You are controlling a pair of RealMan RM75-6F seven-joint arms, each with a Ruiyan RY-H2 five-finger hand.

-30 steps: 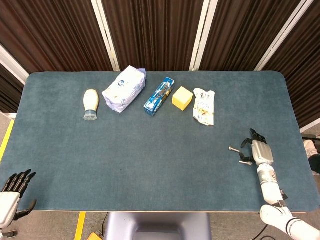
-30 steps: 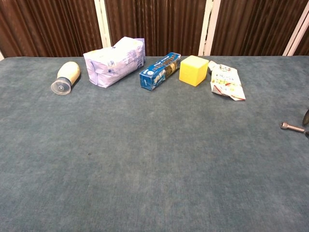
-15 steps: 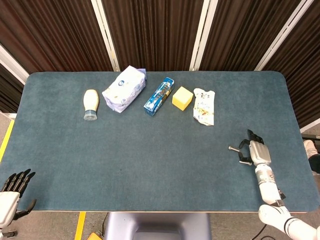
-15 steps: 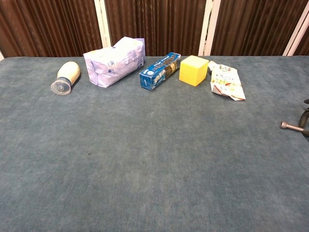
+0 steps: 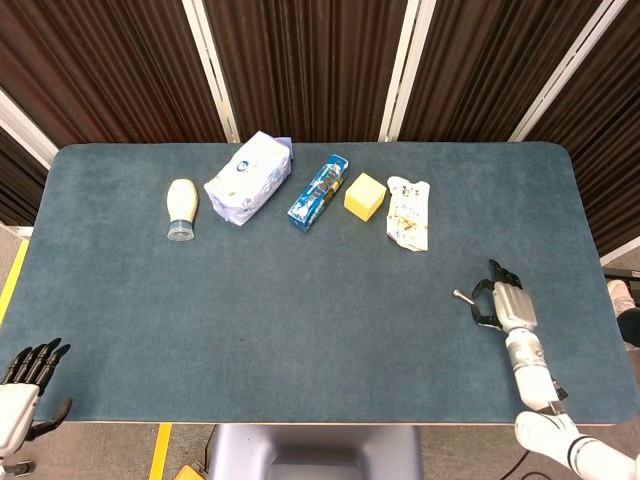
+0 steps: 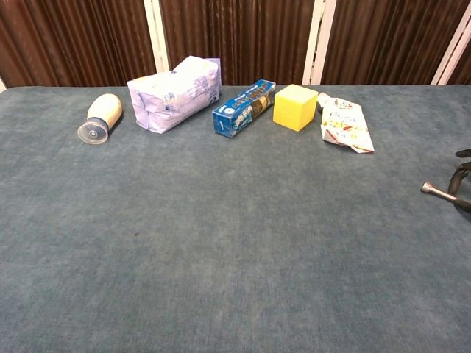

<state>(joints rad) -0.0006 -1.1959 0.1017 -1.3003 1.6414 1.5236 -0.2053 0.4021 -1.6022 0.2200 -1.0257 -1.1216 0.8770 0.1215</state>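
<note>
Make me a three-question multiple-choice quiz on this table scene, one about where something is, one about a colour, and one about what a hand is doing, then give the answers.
1. Where does the cream bottle lie in the row of items?
A. At the left end
B. Between the cube and the white packet
C. At the right end

2. What colour is the cube?
A. Red
B. Yellow
C. Green

3. What is the right hand doing?
A. Lying flat and holding nothing
B. Gripping the blue box
C. Holding a thin metal rod

Answers: 1 A, the bottle lies left of the white-and-blue bag. 2 B, it shows bright yellow in both views. 3 C, the metal rod sticks out from its curled fingers, away from the row.
</note>
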